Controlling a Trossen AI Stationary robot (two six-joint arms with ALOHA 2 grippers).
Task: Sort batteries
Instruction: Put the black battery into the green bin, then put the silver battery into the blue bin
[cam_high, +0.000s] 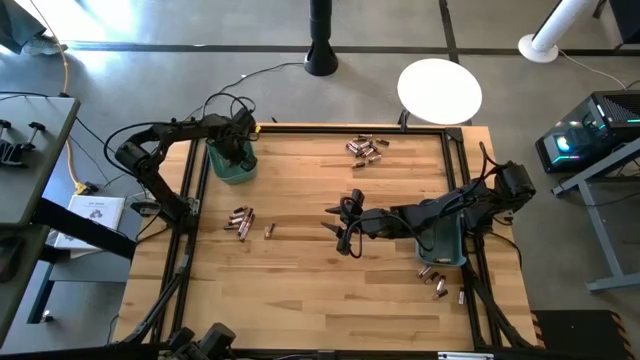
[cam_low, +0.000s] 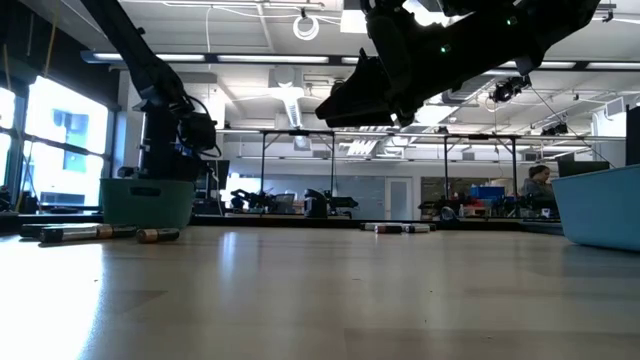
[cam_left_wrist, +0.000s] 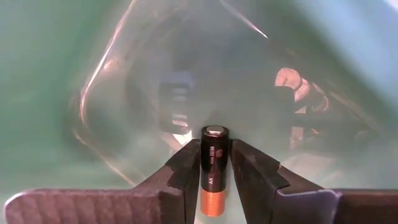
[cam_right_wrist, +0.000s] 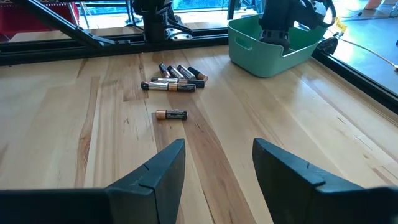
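From above, the left claw (cam_high: 238, 150) is down inside the green bin (cam_high: 222, 170) at the table's far left corner. The right claw (cam_high: 342, 226) hangs over the middle of the wooden table (cam_high: 300, 290). A small bunch of batteries (cam_high: 240, 221) and one lone battery (cam_high: 269, 230) lie to its left. Another bunch (cam_high: 366, 149) lies past it, near the far edge. A few more (cam_high: 437, 281) lie behind it by the blue-grey bin (cam_high: 445, 250).

The low view shows something the top view cannot: the right claw (cam_low: 345, 110) hangs well up off the table. Batteries (cam_low: 80, 232) lie flat beside the green bin (cam_low: 148, 203).

Only the left wrist view looks inside the bin. There an AA battery (cam_left_wrist: 214, 168), black with a copper end, sits between the left claw's fingers (cam_left_wrist: 184, 174), and they touch its sides. Whether they still squeeze it, one cannot tell. The letters "AA" can be read; the other writing is too small.

In the right wrist view, the right claw (cam_right_wrist: 217, 158) is spread wide and holds nothing. Just ahead lies the lone battery (cam_right_wrist: 171, 114), then the bunch (cam_right_wrist: 174, 78).
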